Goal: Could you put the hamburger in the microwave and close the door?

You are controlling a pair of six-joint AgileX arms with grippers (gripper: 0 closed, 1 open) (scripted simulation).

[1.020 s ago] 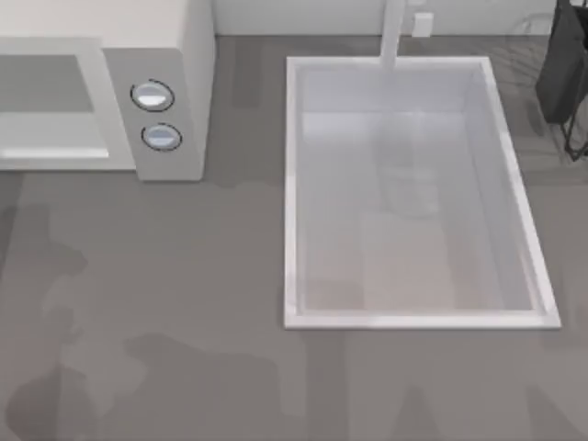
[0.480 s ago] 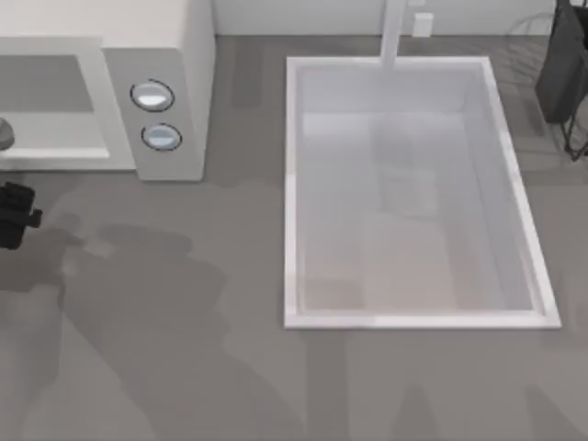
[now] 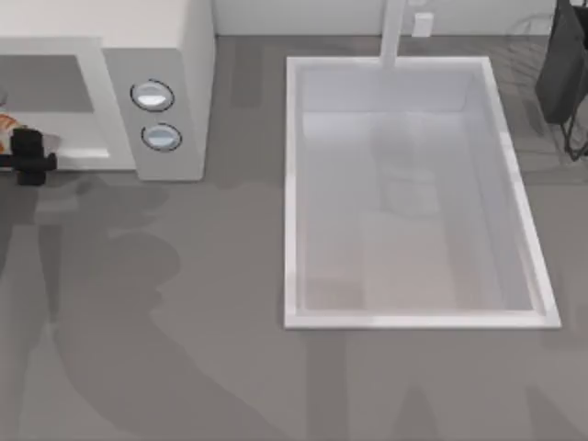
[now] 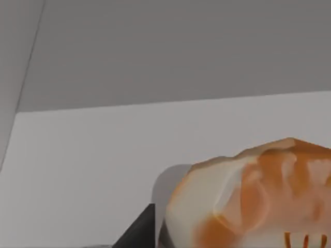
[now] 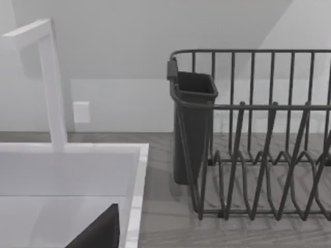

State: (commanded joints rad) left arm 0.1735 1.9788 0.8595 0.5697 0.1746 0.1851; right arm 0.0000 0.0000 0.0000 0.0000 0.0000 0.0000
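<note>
The off-white microwave (image 3: 175,55) stands at the back left, its cavity open toward the table front and two round knobs (image 3: 152,96) stacked on its side panel. My left gripper (image 3: 20,147) is at the far left edge, at the cavity's mouth, shut on the hamburger (image 3: 5,123). In the left wrist view the pale-tan, orange-streaked hamburger (image 4: 258,196) looms close beside one dark finger (image 4: 137,232), above the cavity's white floor. The door is out of view. My right gripper (image 3: 560,73) is parked off the front right, out of the top view.
A white rectangular sink basin (image 3: 413,317) with a faucet (image 3: 393,32) takes up the middle and right of the table. A dark wire dish rack (image 5: 258,155) with a cutlery cup stands at the back right. Bare grey counter lies in front.
My left gripper entered from the left edge and moved back toward the microwave's opening, bringing the hamburger to the cavity's mouth. The right arm has not moved.
</note>
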